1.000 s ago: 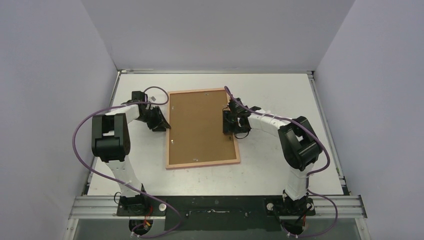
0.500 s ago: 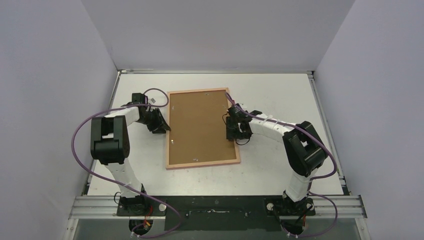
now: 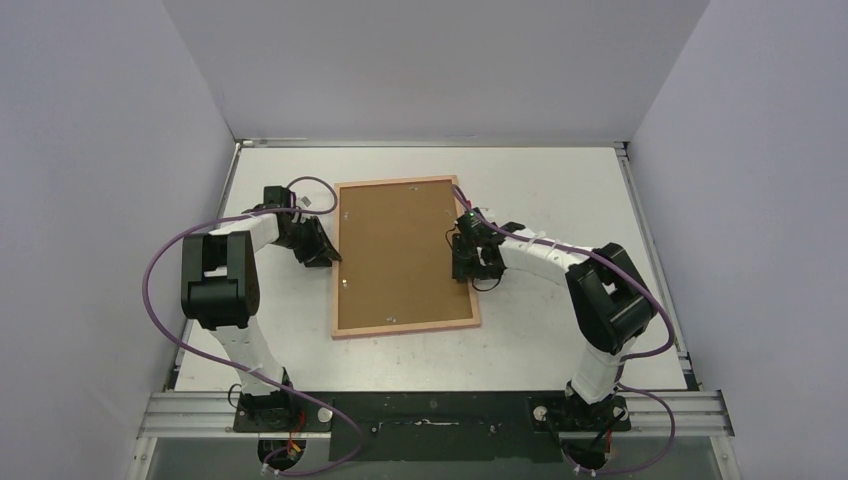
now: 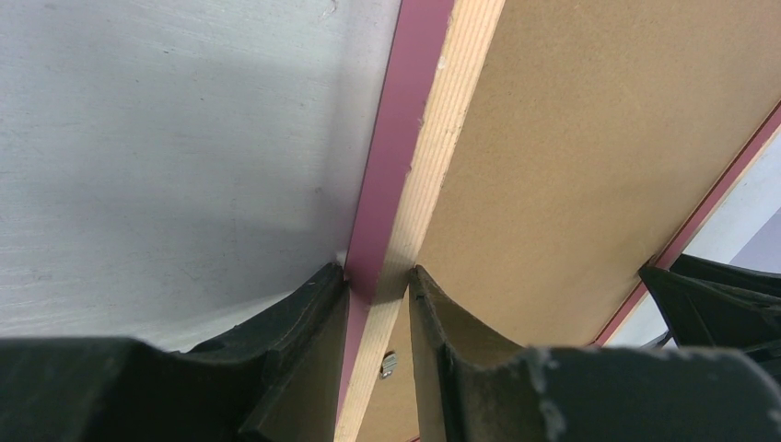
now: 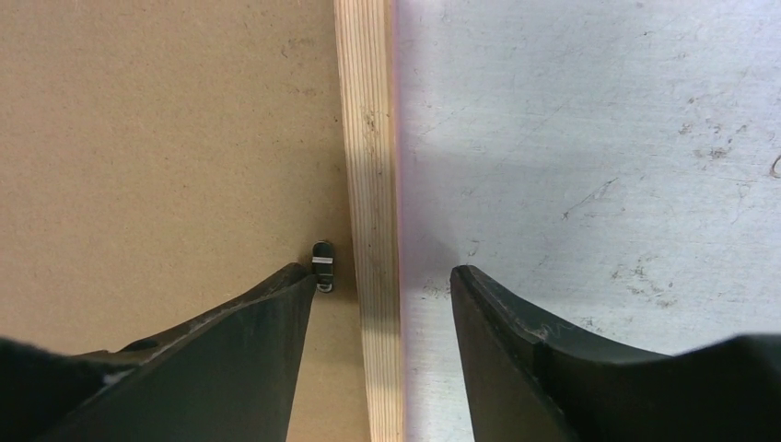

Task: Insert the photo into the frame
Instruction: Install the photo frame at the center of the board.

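The frame (image 3: 405, 327) lies face down on the table, tan wood back up, with the brown backing board (image 3: 400, 250) filling it. The photo is hidden. My left gripper (image 3: 325, 255) is shut on the frame's left edge; in the left wrist view the fingers (image 4: 318, 304) pinch the pink and wood rail (image 4: 396, 138). My right gripper (image 3: 464, 262) is open and straddles the frame's right rail (image 5: 367, 138). One finger is over the backing board (image 5: 157, 138) beside a small metal clip (image 5: 322, 262); the other is over the bare table.
The white table (image 3: 560, 190) is walled at the back and on both sides. Another metal clip (image 4: 388, 366) shows between my left fingers. My right gripper shows dark across the board in the left wrist view (image 4: 718, 295).
My right gripper has slid a little toward the near side along the frame's right edge. The left gripper and the frame have hardly moved.
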`<state>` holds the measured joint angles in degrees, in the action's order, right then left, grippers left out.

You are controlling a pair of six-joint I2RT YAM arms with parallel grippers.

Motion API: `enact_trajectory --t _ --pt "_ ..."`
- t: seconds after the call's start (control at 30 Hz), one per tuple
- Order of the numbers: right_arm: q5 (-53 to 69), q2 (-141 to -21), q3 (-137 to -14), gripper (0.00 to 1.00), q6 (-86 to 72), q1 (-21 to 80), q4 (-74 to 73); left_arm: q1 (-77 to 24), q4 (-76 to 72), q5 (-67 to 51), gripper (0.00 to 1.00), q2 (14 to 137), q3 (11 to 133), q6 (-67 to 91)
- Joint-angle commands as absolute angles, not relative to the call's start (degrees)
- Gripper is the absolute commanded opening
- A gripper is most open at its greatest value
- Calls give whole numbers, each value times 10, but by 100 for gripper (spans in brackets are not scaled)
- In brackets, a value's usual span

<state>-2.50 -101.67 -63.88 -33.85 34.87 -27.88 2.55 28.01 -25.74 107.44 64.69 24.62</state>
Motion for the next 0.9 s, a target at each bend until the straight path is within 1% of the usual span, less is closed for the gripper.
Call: enact_trajectory --t 0.0,0.2,0.27,0.37,0.67,0.73,0.87 --pt "-17 -985 -633 59 -348 349 -251 24 290 -229 29 1066 636 232" --pt "-23 -1012 -644 60 -352 349 -257 23 289 -229 29 1066 635 230" --pt "-30 -1021 -648 58 -354 351 -264 23 289 -230 29 1067 635 230" --pt "-50 -1023 -649 53 -354 354 -274 23 290 -231 29 1070 635 229" --pt "-52 -1026 -649 31 -355 353 -279 23 289 -233 29 1072 635 230" --pt "-50 -1027 -649 28 -357 353 -277 24 289 -232 29 1072 635 230" --pt "-45 -1025 -645 25 -362 353 -275 23 289 -232 29 1071 634 231"
